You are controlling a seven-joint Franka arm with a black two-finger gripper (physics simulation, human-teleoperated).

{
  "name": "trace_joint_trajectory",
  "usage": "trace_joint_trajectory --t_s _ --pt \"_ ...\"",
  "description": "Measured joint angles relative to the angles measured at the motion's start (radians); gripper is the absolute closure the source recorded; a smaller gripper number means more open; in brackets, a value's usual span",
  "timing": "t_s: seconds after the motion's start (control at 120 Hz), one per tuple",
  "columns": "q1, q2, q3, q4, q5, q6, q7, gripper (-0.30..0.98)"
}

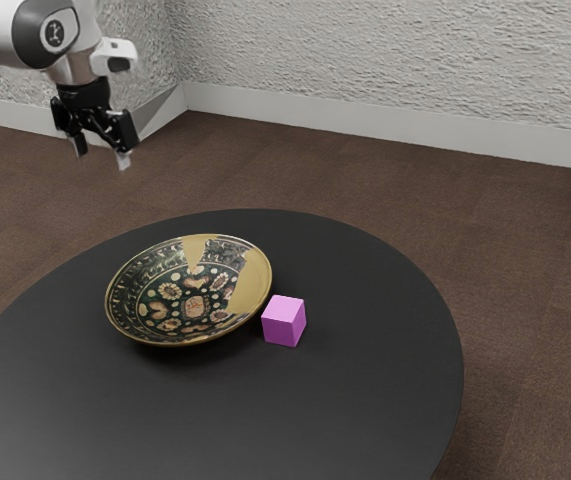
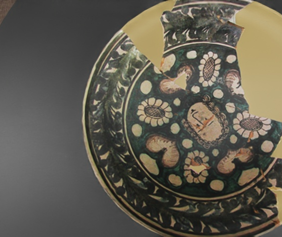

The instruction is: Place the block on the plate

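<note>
Your main risk is the tight spacing: the magenta cube (image 1: 283, 322) sits on the black worktop (image 1: 365, 400) just beside the patterned plate (image 1: 190, 300), by its rim on the exterior view's right, and you can't tell whether the two touch. If you come down with one finger on the plate side, it could strike that flared rim and tip or shove the plate. A descent slightly off line could nudge the cube away or pinch it by a corner. Lift too little and the cube may catch the rim on its way over; release it on the sloping wall and it could slide or tumble, so you would want the plate's middle. As for pose, your arm (image 1: 0, 32) enters from the exterior view's upper left, bent at the wrist so that the gripper (image 1: 102, 154) points down, well above the plate's height. Its jaws stand apart with nothing between them. The wrist view looks down onto the plate, so you'd need to travel past it to reach the cube.
</note>
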Motion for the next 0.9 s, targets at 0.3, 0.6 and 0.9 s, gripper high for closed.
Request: trace_joint_trajectory --t_s 0.3,0.6,0.9 --pt "-0.189 -0.002 -0.019 -0.049 0.019 0.038 0.098 0.0" --pt "-0.257 0.031 -0.035 -0.161 -0.073 0.184 0.464 0.0" --pt "-0.138 0.166 -0.19 -0.158 -0.075 0.288 0.773 0.0"
